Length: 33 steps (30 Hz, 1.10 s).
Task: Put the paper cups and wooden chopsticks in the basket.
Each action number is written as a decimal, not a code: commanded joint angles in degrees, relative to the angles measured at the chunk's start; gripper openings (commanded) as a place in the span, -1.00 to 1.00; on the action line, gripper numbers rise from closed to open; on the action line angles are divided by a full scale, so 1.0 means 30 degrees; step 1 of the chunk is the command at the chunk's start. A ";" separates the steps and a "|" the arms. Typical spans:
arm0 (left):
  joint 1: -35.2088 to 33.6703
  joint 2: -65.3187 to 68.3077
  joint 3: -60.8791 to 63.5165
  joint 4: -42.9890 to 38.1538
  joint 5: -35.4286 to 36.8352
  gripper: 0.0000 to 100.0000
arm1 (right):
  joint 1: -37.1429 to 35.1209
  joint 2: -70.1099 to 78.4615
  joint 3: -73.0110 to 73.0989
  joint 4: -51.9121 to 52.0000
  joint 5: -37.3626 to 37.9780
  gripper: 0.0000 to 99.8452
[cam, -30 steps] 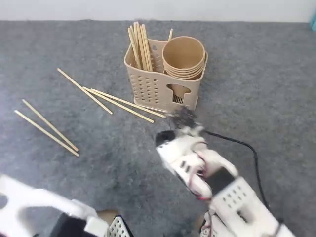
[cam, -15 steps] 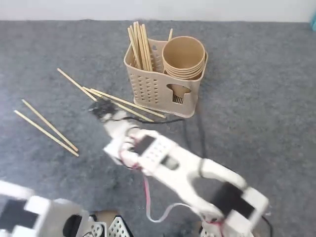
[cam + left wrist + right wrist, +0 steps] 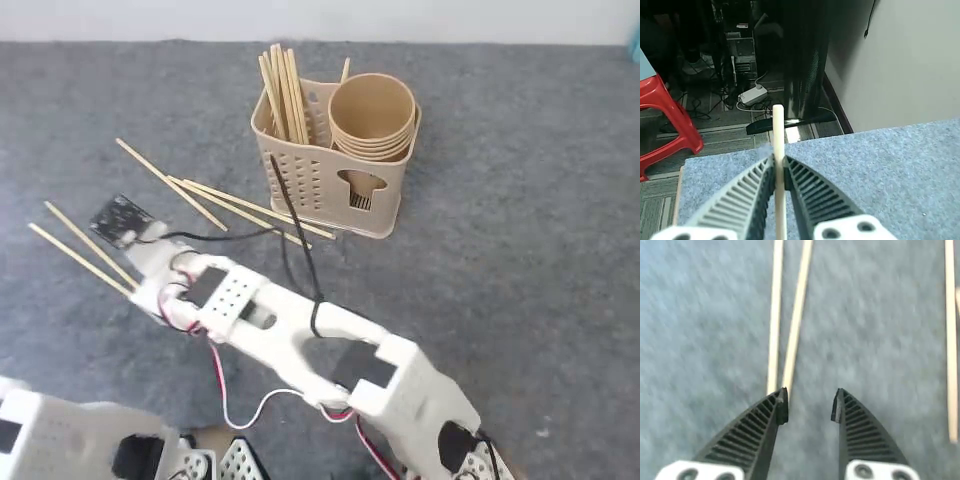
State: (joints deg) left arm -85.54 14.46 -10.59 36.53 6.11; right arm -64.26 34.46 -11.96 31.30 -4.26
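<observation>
A beige basket (image 3: 320, 178) stands at the far middle of the grey carpet. It holds stacked paper cups (image 3: 372, 112) and several upright chopsticks (image 3: 282, 88). Three loose chopsticks (image 3: 245, 208) lie fanned out left of the basket. Two more chopsticks (image 3: 88, 262) lie parallel at the far left. My right gripper (image 3: 120, 219) hovers over that pair. In the right wrist view the right gripper (image 3: 810, 407) is open, with the two chopsticks (image 3: 790, 315) just ahead of one fingertip. My left gripper (image 3: 778, 167) is shut on a single chopstick (image 3: 778, 130) that sticks out past its fingers.
The right arm (image 3: 300, 340) stretches across the near carpet with its black cable (image 3: 290, 230) trailing in front of the basket. The left arm's base (image 3: 40, 430) sits at the near left corner. Beyond the carpet edge are a red stool (image 3: 665, 125) and floor cables.
The right arm swung left from in front of the basket to the two chopsticks at the far left. The basket and loose chopsticks kept their places.
</observation>
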 commanded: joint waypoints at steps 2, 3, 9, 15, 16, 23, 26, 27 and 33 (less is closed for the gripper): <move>-0.0088 -0.0117 -0.1070 -0.0615 0.0234 -0.98 | -0.0278 0.1011 -0.3575 -0.0425 0.0059 -0.68; -0.0088 -0.0117 -0.1070 -0.0615 0.0264 -0.98 | -0.0278 0.1538 -0.4190 -0.0308 0.0059 -0.68; -0.0088 0.0000 -0.0718 -0.0674 0.0850 -0.98 | -0.0278 0.4615 -0.6740 -0.0278 0.0088 -0.68; -0.0088 -0.0029 -0.0132 -0.1963 0.0879 -0.98 | -0.0601 0.5407 -0.7502 -0.0278 0.0088 -0.68; -0.0088 -0.0029 -0.0103 -0.1963 0.0879 -0.98 | -0.0630 0.5407 -0.7502 -0.0278 0.0088 -0.68; -0.0088 0.0000 0.0190 -0.1963 0.0879 -0.98 | -0.0659 0.5700 -0.7443 -0.0337 0.0059 -0.68; -0.0117 -0.0029 0.0366 -0.1993 0.0879 -0.98 | -0.0571 0.6960 -0.7531 -0.0454 0.0059 -0.68; -0.0117 -0.0029 0.0396 -0.1993 0.0879 -0.98 | -0.0571 0.7194 -0.7560 -0.0454 0.0059 -0.68; -0.0117 -0.0059 0.0425 -0.1993 0.0879 -0.98 | -0.0630 0.6960 -0.8176 0.0952 0.0059 -1.00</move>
State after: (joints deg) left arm -85.54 15.34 -9.10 32.40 8.13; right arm -65.49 56.79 -34.02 31.65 -4.09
